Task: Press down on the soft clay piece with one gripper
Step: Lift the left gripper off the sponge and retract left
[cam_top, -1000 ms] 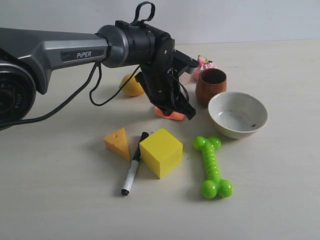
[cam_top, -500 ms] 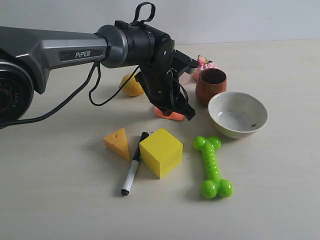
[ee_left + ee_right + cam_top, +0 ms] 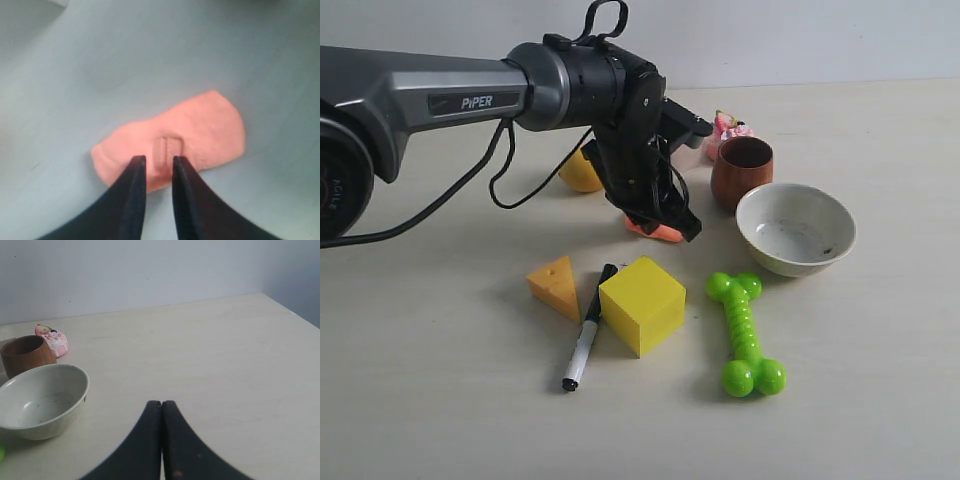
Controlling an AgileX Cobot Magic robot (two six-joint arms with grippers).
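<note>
My left claw (image 3: 155, 165) has lifted slightly off the soft clay piece (image 3: 200, 132), its jaws a narrow gap apart and holding nothing. A rectangular dent now sits in the clay just beyond my tips, so I judge the press has landed. The clay lies flat on the desk (image 3: 440, 380), between the lemon (image 3: 578, 172) and the wooden cup (image 3: 741, 170). My right claw (image 3: 161, 407) is closed, idle.

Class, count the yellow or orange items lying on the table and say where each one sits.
4: lemon behind the arm; clay piece under the left pincer; cheese wedge front left; yellow cube beside the marker. The arm may hide more.
</note>
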